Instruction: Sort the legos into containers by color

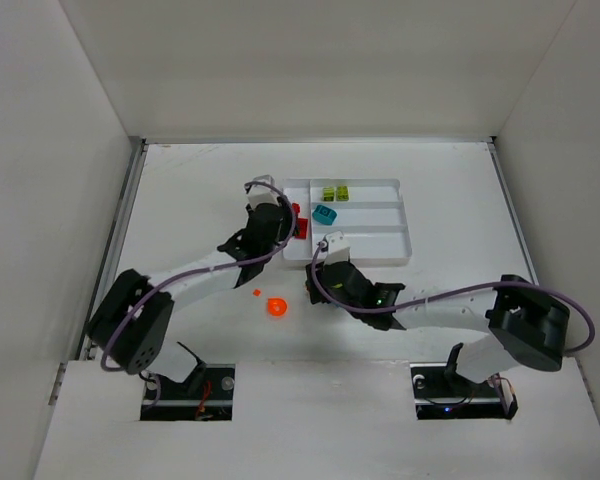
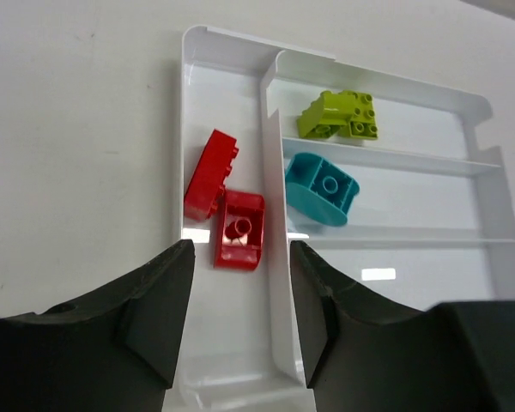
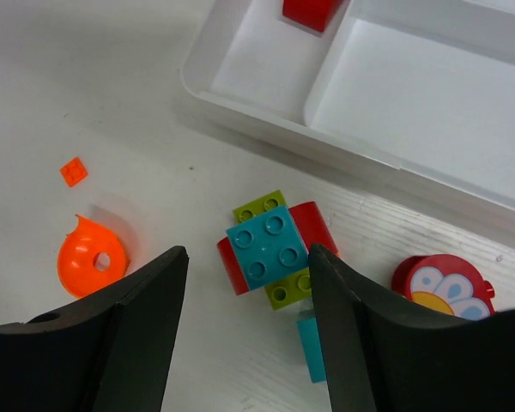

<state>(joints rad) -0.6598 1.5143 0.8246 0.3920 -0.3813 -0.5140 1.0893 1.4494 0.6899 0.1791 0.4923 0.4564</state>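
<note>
The white tray [image 1: 400, 225] lies at mid table. Its narrow side slot [image 2: 232, 343] holds two red legos [image 2: 211, 172] [image 2: 239, 228]. One long slot holds a teal lego [image 2: 322, 187], the far one yellow-green legos [image 2: 339, 116]. My left gripper [image 2: 236, 318] is open and empty over the near end of the narrow slot [image 1: 285, 228]. My right gripper [image 3: 247, 326] is open and empty above a stuck cluster with a teal lego [image 3: 269, 246] on yellow-green and red ones, lying on the table beside the tray. The right gripper [image 1: 322, 284] hides this cluster in the top view.
An orange ring-shaped lego [image 3: 90, 257] [image 1: 276, 307] and a tiny orange piece [image 3: 73, 171] lie left of the cluster. A round red piece with a flower and a small teal piece [image 3: 311, 348] lie to its right. White walls enclose the table.
</note>
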